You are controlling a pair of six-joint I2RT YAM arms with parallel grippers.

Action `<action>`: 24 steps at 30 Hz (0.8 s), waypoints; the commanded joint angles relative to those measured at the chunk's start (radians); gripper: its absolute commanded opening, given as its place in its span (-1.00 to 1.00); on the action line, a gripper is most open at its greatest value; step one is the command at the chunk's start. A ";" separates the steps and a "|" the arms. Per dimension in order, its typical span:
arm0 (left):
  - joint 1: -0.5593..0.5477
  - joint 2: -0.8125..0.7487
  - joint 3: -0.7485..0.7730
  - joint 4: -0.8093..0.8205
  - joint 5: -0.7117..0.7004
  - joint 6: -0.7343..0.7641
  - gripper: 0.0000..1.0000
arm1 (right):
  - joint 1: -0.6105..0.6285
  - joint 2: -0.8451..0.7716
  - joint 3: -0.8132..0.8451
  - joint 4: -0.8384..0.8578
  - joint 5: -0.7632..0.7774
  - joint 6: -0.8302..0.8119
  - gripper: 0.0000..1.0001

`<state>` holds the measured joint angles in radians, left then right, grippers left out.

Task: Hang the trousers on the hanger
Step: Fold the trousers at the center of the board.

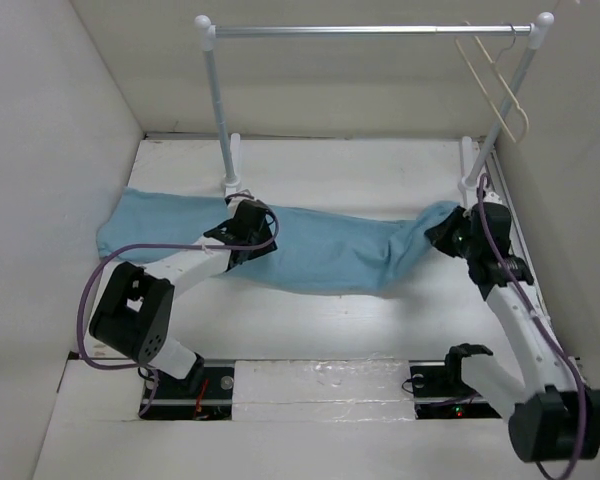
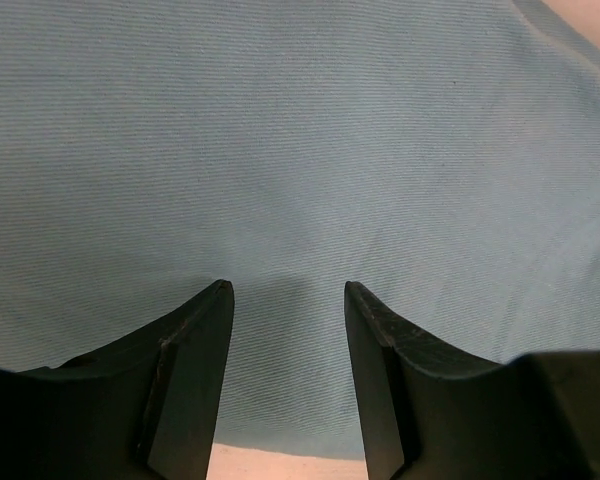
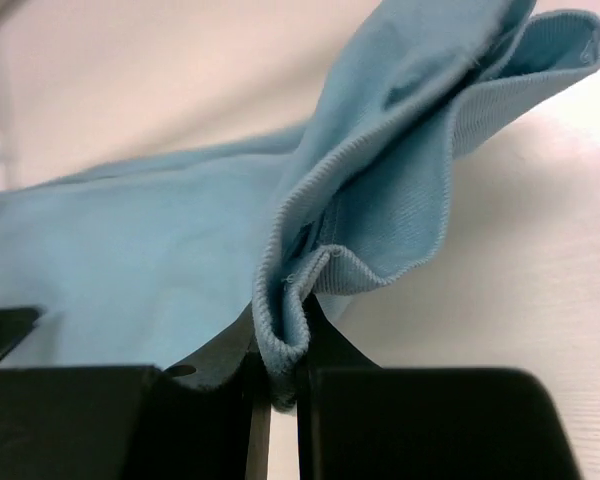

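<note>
The trousers (image 1: 320,250) lie flat on the table (image 1: 330,170), stretched from my left to my right, so their long axis runs across the workspace and roughly parallel to the rail (image 1: 370,31) at the back. Their right end is gathered into a bunch.

That bunch is in the right gripper (image 3: 278,365). In the right wrist view its jaws are clamped on a folded, hemmed edge of the cloth, with the fabric fanning up and away from the pinch.

The left gripper (image 2: 285,295) sits over the left-middle of the garment with its fingers spread apart. Blue cloth fills the gap between them and nothing is caught. I can't tell whether the tips are actually touching the fabric.

The hanger (image 1: 500,85) hangs by its hook at the rail's right end, above and beyond the right gripper and well apart from the left one. So I judge the right arm to be the nearer one. The pinched end has to go up and back towards the hanger, with the long length trailing off to my left.
</note>
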<state>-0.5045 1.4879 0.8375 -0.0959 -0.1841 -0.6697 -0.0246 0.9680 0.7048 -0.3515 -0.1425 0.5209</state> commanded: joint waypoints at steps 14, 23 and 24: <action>-0.291 0.150 0.121 0.064 0.138 -0.053 -0.35 | 0.152 -0.065 0.783 -0.420 0.298 -0.228 -1.00; -0.511 0.451 0.397 0.047 0.225 -0.116 -0.36 | 0.072 0.072 1.045 -0.503 0.083 -0.409 -1.00; -0.511 0.468 0.429 0.035 0.235 -0.117 -0.35 | 0.072 0.086 1.042 -0.500 0.030 -0.415 -1.00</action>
<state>-0.9874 1.8927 1.1713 -0.0292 -0.0090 -0.7570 0.0528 1.0351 1.6917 -0.9123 0.0128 0.1814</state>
